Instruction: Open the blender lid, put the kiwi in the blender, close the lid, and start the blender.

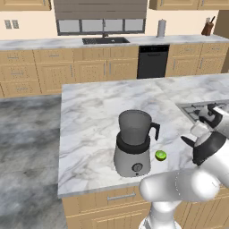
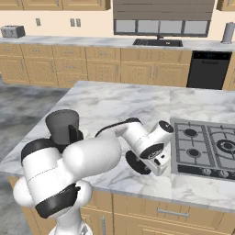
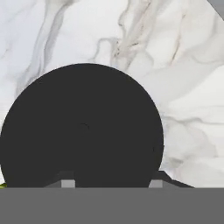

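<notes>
The blender stands near the front edge of the island counter, and its grey jar is open at the top, with the black handle on the right. To the right of its base lies the small green kiwi. My gripper is shut on the blender lid, a black disc held low over the marble. That lid is to the right of the blender, between it and the cooktop, and its edge pokes out from under the hand. I cannot tell whether it touches the counter.
A gas cooktop is set into the island to the right of the hand. The island's front edge runs just before the blender. Bare marble stretches behind and to the left of the blender. Sink and cabinets line the far wall.
</notes>
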